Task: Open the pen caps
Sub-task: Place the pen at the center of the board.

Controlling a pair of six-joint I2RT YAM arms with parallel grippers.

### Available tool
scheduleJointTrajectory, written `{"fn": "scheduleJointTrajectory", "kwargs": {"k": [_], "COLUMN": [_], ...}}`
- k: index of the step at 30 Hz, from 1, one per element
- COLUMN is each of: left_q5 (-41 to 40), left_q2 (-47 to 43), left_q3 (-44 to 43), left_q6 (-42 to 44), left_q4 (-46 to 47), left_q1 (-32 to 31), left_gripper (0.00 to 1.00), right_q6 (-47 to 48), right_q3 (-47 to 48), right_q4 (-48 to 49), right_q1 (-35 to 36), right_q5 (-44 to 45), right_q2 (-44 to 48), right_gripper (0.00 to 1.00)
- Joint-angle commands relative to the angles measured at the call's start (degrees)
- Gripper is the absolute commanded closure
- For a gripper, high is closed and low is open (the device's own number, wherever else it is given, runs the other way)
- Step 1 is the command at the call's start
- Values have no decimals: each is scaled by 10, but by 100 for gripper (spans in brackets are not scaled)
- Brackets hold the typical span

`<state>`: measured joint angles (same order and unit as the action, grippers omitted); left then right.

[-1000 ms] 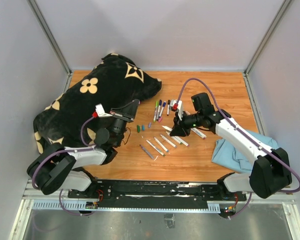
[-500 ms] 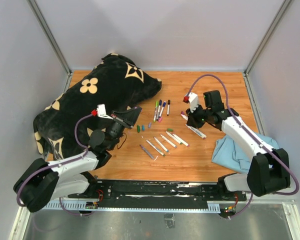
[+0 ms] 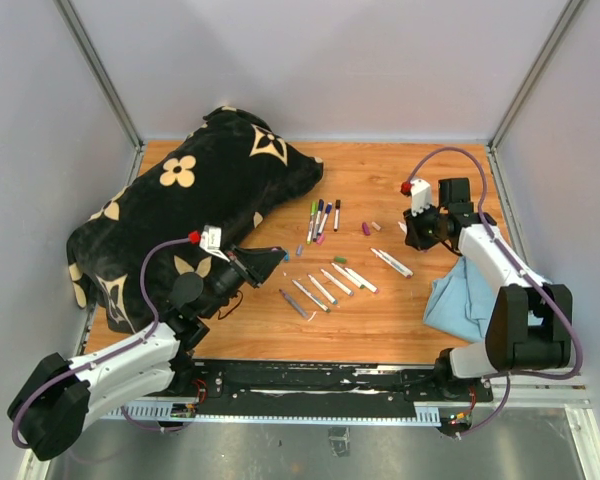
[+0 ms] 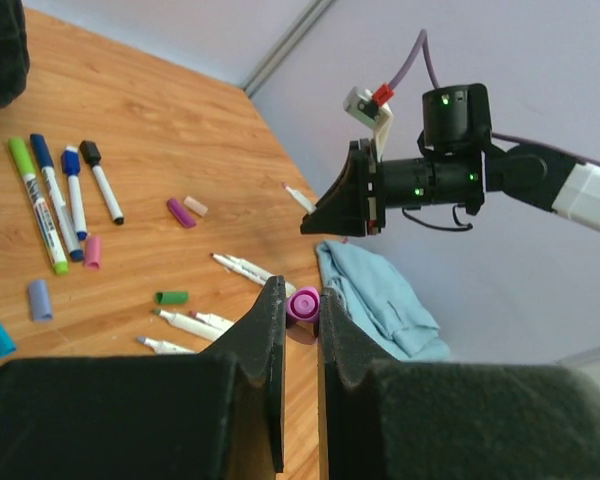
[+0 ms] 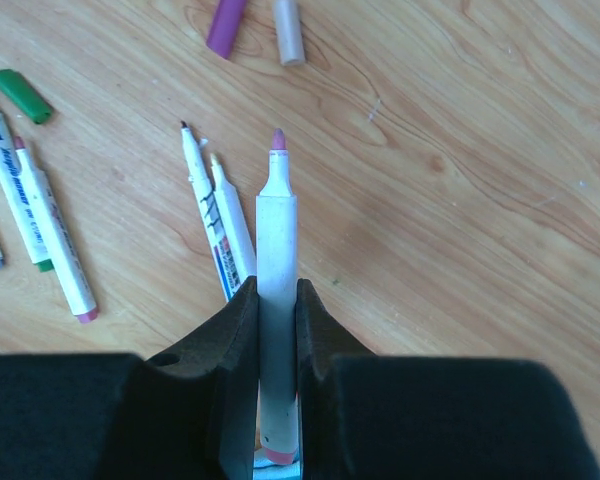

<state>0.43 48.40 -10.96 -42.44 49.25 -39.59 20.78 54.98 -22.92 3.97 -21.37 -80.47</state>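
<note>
Left wrist: cap off, marker bare
Left pincer (image 4: 301, 302) pinches a pink cap (image 4: 303, 304), right pincer (image 5: 277, 300) clamps the bare marker (image 5: 277, 220); four capped markers (image 4: 55, 200) wait on the desk (image 3: 430, 180).

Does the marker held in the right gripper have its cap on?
No, the marker clamped in the right gripper shows a bare pink tip, no cap.

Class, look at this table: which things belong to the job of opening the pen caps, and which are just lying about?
Belong to the job: pink cap in the left gripper; pink-tipped marker in the right gripper; four capped markers; loose caps; uncapped markers on the wood.

Just lying about: black patterned blanket; blue cloth.
</note>
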Motion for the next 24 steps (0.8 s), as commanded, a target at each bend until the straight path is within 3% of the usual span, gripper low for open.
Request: {"fn": "scheduleJointTrajectory", "kwargs": {"k": [1, 24], "left_q5": [31, 66], "left_q2": [-8, -13], "left_q3": [9, 16], "left_q6": [15, 14], "left_q4": [-12, -12], "left_q1": [2, 2], "left_gripper": [100, 100], "right_q6": [1, 0], "right_q3": [17, 39], "right_q4": [-8, -25], "right_q1": [-26, -53], "right_q5": [-3, -24], "right_q2": [-27, -92], "right_gripper": [99, 97]}}
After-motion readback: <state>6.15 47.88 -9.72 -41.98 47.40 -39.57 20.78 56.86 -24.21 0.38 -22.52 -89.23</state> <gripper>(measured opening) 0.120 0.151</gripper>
